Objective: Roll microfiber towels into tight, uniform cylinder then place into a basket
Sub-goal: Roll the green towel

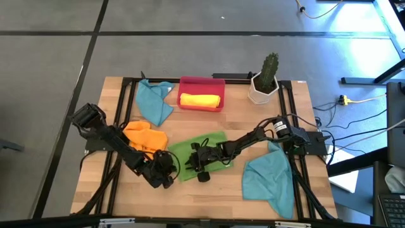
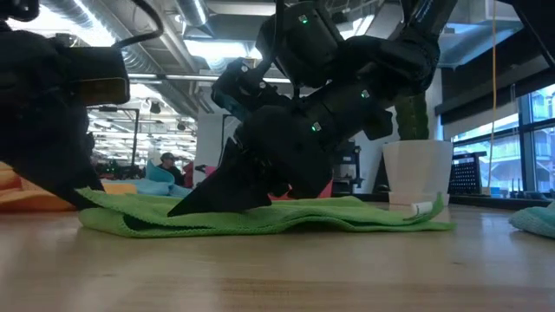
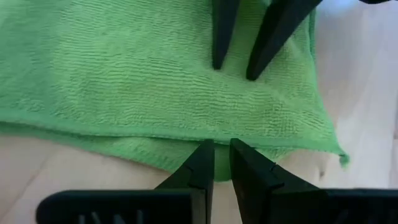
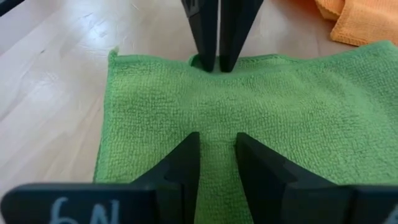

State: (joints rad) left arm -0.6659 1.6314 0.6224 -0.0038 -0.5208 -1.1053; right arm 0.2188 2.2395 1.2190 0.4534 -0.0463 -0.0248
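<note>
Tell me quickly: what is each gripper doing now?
Left gripper: nearly shut, at the green towel's edge.
Right gripper: slightly open, tips on the towel.

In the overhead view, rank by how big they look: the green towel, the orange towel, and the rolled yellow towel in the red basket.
1. Green towel, largest, though the arms cover part of it.
2. Orange towel, partly hidden too.
3. Rolled yellow towel, clearly smallest.

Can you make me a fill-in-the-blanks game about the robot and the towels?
1. Both robot hands are down on the ____ towel.
2. The rolled towel already lying in the red basket is ____.
3. The orange towel lies next to the ____ arm.
4. The plant in the white pot is a ____.

Missing words: green; yellow; left; cactus
</note>
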